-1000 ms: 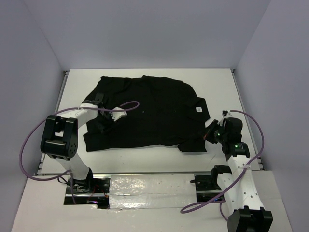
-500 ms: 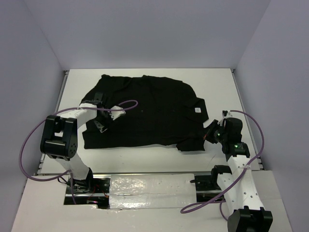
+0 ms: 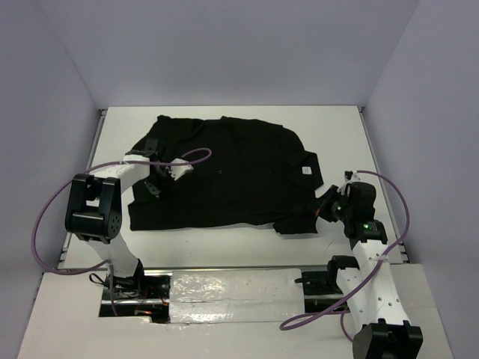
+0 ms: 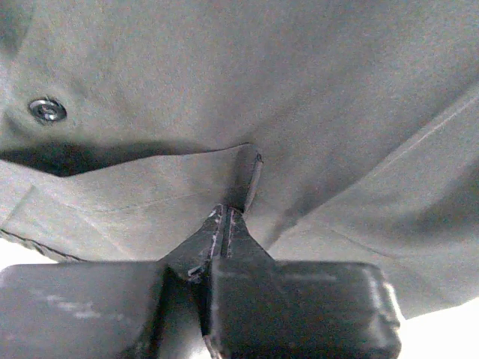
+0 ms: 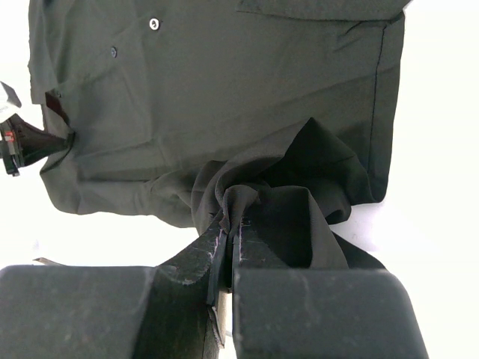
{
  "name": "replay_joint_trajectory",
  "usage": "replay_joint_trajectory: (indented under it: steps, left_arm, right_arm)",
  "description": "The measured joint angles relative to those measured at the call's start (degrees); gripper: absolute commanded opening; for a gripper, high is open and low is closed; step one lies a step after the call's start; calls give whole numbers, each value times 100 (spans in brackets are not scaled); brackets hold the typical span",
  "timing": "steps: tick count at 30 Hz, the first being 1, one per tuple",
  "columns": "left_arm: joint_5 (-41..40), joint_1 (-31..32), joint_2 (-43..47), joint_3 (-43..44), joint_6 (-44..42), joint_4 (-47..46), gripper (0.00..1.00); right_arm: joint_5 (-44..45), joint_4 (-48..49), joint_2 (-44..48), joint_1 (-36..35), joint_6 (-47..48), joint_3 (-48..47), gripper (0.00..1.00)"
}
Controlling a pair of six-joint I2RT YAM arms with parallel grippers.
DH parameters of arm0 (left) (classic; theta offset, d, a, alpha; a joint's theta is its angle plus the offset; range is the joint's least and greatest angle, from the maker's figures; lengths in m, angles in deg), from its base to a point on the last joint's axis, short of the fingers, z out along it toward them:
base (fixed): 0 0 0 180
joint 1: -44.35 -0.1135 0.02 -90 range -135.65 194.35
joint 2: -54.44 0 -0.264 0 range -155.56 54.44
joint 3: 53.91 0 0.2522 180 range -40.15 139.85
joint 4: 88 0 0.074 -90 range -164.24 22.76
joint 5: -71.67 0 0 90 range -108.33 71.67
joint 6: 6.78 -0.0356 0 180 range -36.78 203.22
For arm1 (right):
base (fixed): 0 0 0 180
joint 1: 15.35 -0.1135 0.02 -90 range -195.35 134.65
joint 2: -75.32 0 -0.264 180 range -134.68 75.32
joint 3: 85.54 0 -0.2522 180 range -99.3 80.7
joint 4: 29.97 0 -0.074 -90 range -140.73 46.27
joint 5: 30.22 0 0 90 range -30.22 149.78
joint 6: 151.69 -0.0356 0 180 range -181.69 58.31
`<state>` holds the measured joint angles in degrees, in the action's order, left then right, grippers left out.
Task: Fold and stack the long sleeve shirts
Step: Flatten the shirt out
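Observation:
The black long sleeve shirt point(image 3: 232, 168) lies spread across the white table, its small white neck label point(image 3: 307, 170) toward the right. My left gripper point(image 3: 155, 185) sits over the shirt's left part. In the left wrist view its jaws point(image 4: 228, 215) are shut on a thin raised fold of the fabric point(image 4: 247, 172), with a metal snap point(image 4: 46, 111) nearby. My right gripper point(image 3: 322, 208) is at the shirt's near right corner. There its jaws point(image 5: 232, 224) are shut on a bunched pinch of the cloth point(image 5: 254, 198).
The white table point(image 3: 340, 127) is closed in by grey walls at the back and both sides. Purple cables point(image 3: 45, 224) loop beside each arm. A shiny foil strip point(image 3: 232, 288) runs between the arm bases at the near edge.
My left gripper has gone from open to shut, pinching the shirt fabric, and has moved slightly toward the back. The shirt's near left edge has pulled in a little. The right arm has stayed put.

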<state>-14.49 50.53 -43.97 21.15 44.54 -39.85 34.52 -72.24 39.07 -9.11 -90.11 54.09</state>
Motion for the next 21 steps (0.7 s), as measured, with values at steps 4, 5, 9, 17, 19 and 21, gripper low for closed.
replay_joint_trajectory:
  steps: [4, 5, 9, 17, 19, 21]
  left_arm:
    - [-42, -70, -9, 0, 22, 11, 0]
    - [-39, -144, -9, 0, 83, 13, 0]
    - [146, -826, -9, 219, 496, 83, 0]
    - [610, -2175, -116, 785, 1346, -11, 24]
    - [660, -2249, -249, 785, 1497, 20, 32]
    - [678, -2345, -391, 785, 1670, 35, 39]
  right_arm:
    - [0, 0, -2, 0, 0, 0, 0]
    - [0, 0, -4, 0, 0, 0, 0]
    - [2, 0, -17, 0, 0, 0, 0]
    - [0, 0, -37, 0, 0, 0, 0]
    - [0, 0, -37, 0, 0, 0, 0]
    - [0, 0, -33, 0, 0, 0, 0]
